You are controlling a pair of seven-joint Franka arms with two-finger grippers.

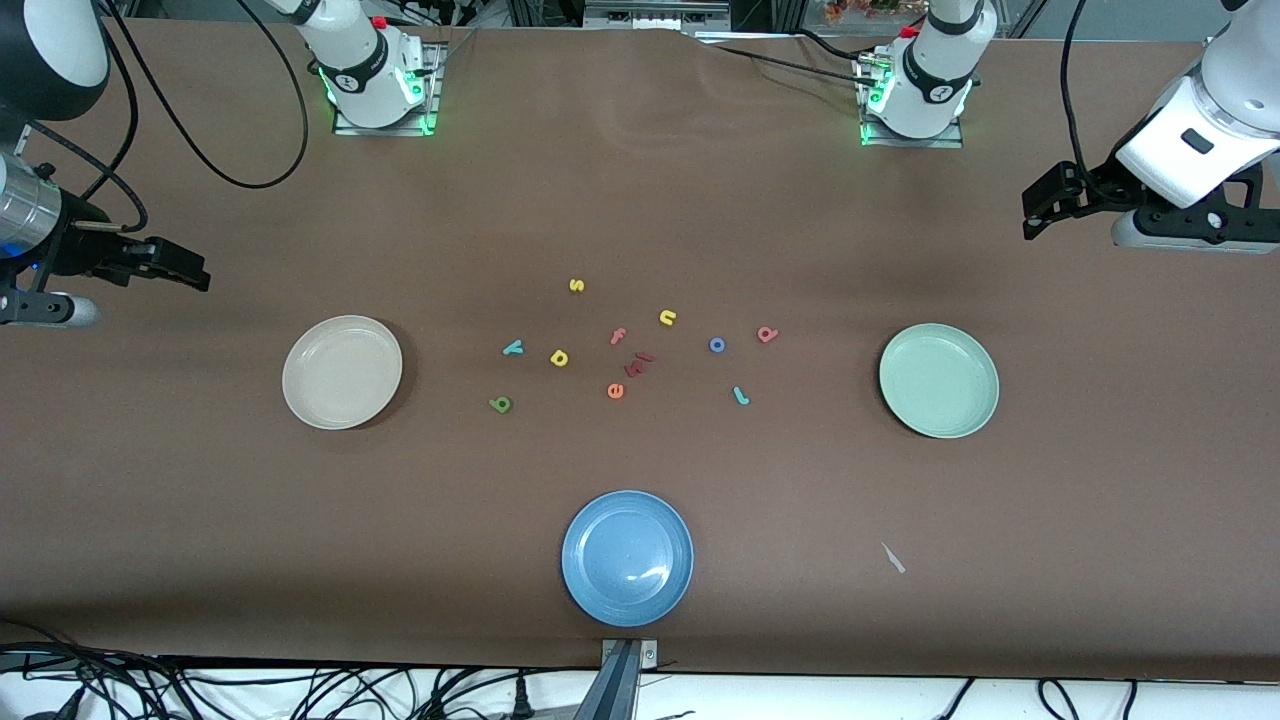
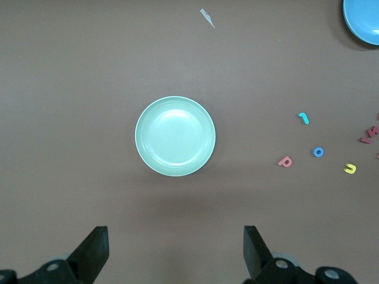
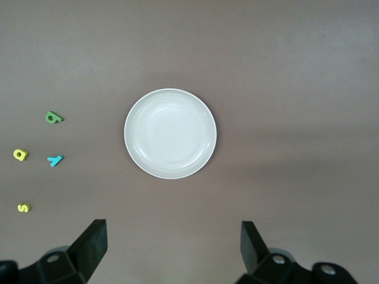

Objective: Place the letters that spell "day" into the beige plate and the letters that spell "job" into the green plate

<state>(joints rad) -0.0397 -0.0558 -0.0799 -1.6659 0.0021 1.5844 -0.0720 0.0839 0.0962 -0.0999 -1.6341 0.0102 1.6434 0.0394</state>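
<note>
A wide bench with a plain brown cover fills the scene, evenly lit from above. Along its near edge, black cables tangle over a white floor, and a metal bracket clamps the edge

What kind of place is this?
Probably a robot lab or test bench: two arms bolted to a brown-covered table, each with an open pincer, left and right, foam letters, and loose cables along the edge.
</note>
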